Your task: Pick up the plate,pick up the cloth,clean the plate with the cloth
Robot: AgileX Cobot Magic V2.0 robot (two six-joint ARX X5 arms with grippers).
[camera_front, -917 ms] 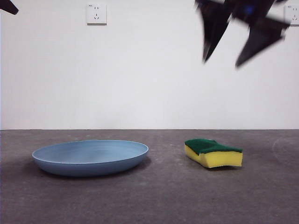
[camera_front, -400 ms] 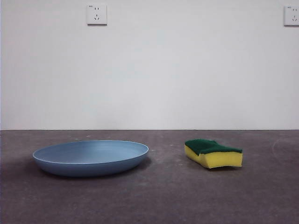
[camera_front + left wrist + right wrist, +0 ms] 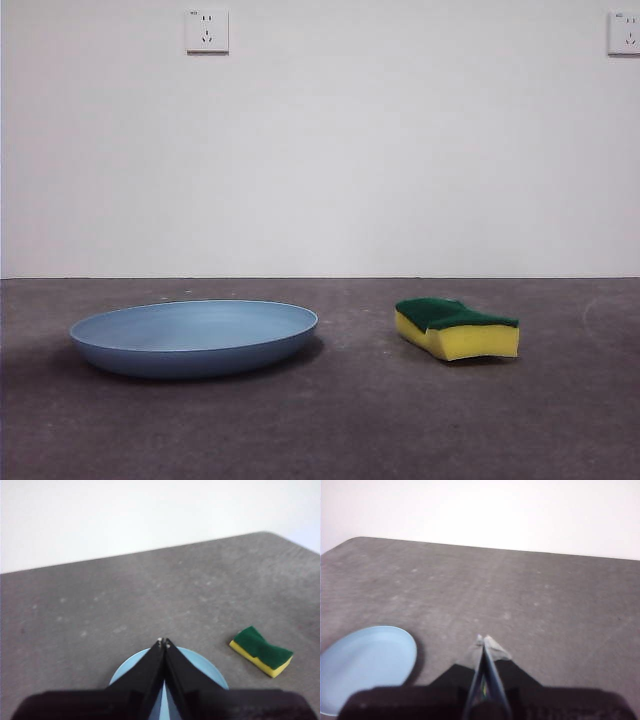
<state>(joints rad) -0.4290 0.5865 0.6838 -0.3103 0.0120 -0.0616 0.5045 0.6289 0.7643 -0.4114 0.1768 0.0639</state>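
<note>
A: What is cut off?
B: The plate [image 3: 200,665] is half hidden under the left gripper [image 3: 163,641], jaws pressed together. The sponge [image 3: 261,651] is seen well aside, lengthwise slantwise.
A: The right gripper [image 3: 484,639]?
B: Closed, empty, raised above the counter [image 3: 545,605].

Left wrist view: the left gripper [image 3: 163,641], jaws pressed together, covers the middle of the plate [image 3: 202,666]; only two rim arcs show, one on each side of the jaws, and the picture's edge cuts the rest off.

Right wrist view: the plate [image 3: 367,662] is cut by the picture's edge. The right gripper [image 3: 483,640] tips are blurred. The cloth is hidden here.
</note>
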